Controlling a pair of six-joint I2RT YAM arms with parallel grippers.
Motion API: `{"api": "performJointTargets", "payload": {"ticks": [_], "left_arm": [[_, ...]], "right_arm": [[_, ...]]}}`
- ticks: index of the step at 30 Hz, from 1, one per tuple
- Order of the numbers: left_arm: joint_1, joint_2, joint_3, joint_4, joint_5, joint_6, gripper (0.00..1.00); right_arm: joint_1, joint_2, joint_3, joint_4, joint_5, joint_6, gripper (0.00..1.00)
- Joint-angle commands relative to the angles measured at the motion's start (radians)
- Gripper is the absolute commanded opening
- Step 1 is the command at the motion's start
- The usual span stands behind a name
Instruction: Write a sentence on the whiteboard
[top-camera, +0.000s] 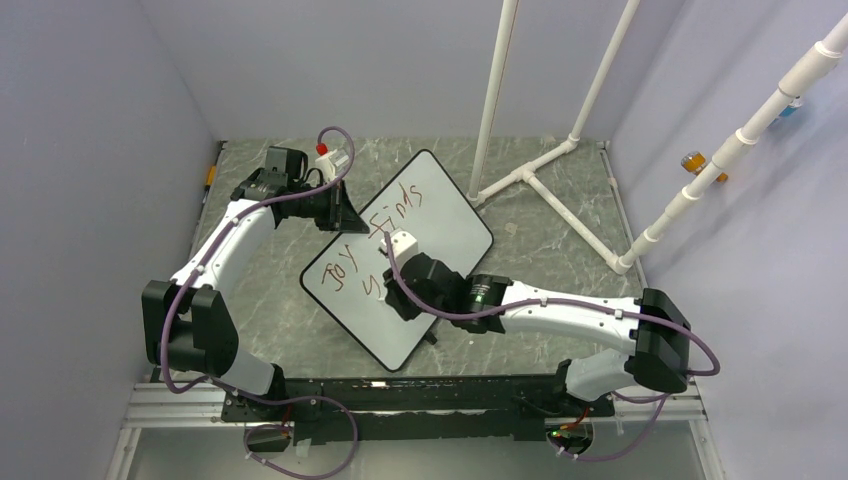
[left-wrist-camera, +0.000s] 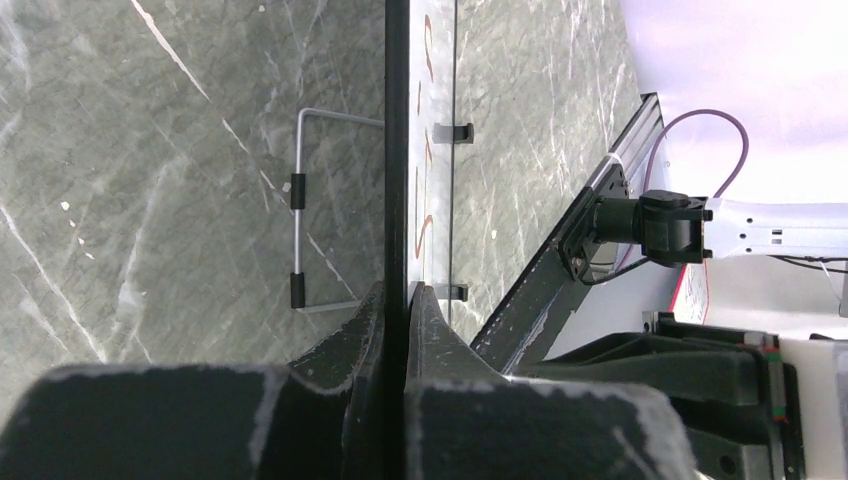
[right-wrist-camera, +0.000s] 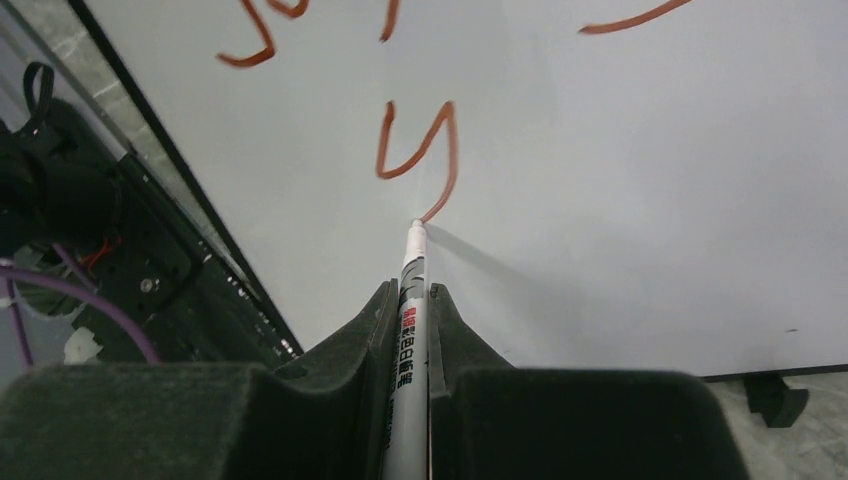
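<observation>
Whiteboard (top-camera: 452, 222): edge pinched in my left claw (left-wrist-camera: 397, 300). Sentence (right-wrist-camera: 453, 150) mid-writing. Marker (right-wrist-camera: 414, 250) pinched in my right claw (right-wrist-camera: 410, 296), tip just ahead on the "y" tail. Next, I judge: lift, sidestep, keep light pressure for the following letter.

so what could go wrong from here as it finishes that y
1. The left gripper pinches only the thin edge of the whiteboard; pen pressure might pivot the board and skew the stroke.
2. The right gripper holds the marker low over the sentence; it could brush the letters and smear the ink.
</observation>
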Motion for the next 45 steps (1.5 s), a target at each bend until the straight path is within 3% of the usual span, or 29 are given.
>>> {"api": "performJointTargets", "payload": {"ticks": [1,7,15,25,37,45], "left_arm": [[0.000,-0.036,0.024,0.077,-0.076,0.054,0.00],[0.000,-0.036,0.024,0.075,-0.079,0.056,0.00],[0.000,-0.035,0.022,0.076,-0.076,0.056,0.00],[-0.001,-0.036,0.022,0.080,-0.075,0.056,0.00],[0.000,-0.029,0.022,0.078,-0.076,0.056,0.00],[-0.001,-0.027,0.025,0.077,-0.076,0.057,0.00]], "right_arm": [[0.042,0.025,-0.012,-0.039,-0.026,0.031,0.00],[0.062,0.050,0.069,-0.012,-0.027,0.022,0.00],[0.034,0.033,0.155,-0.010,0.112,-0.012,0.00],[-0.130,-0.017,0.049,0.038,0.035,0.018,0.00],[-0.123,-0.026,0.017,0.105,-0.101,0.018,0.00],[-0.099,-0.045,-0.088,0.075,-0.084,0.046,0.00]]}}
